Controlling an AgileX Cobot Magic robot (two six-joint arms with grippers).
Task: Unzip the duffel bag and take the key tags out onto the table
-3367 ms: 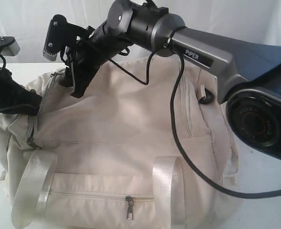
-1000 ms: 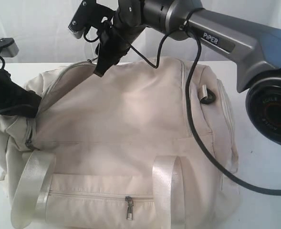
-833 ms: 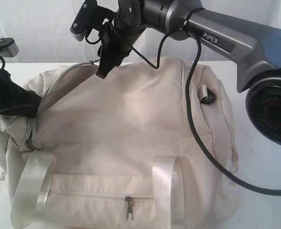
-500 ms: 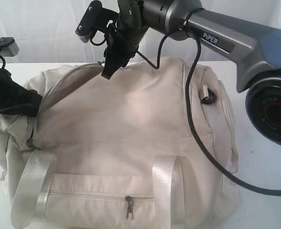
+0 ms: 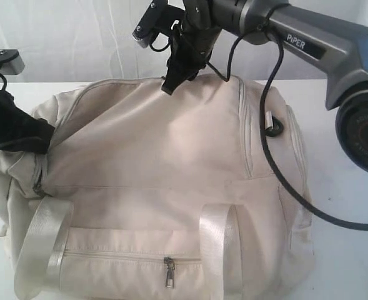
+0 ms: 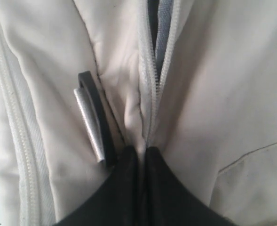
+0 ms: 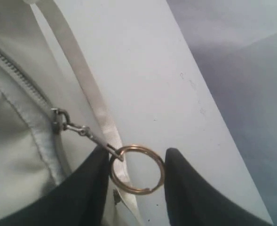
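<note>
The cream duffel bag [image 5: 165, 162] lies on the white table [image 5: 349, 250] and fills most of the exterior view. My left gripper [image 5: 41, 134] is shut, pinching the bag's fabric [image 6: 129, 103] at its left end, right at the zip line [image 6: 150, 94]. Beyond the fingers the zip gapes a little onto grey lining [image 6: 153, 19]. My right gripper [image 5: 169, 84] reaches across the bag's top back edge. In its wrist view, the right gripper [image 7: 137, 154] holds a brass ring [image 7: 140, 191] hooked to a silver zip pull [image 7: 59, 120]. The key tags are hidden.
A front pocket zip pull [image 5: 169, 273] hangs between two pale webbing straps [image 5: 41, 247] [image 5: 220, 247]. A black cable [image 5: 268, 156] from the right arm drapes over the bag's right side. A black and silver buckle [image 6: 90, 122] sits beside the left fingers. A white curtain hangs behind.
My right gripper has travelled right along the bag's top back edge, from near the left end to about the middle. The left gripper has held still.
</note>
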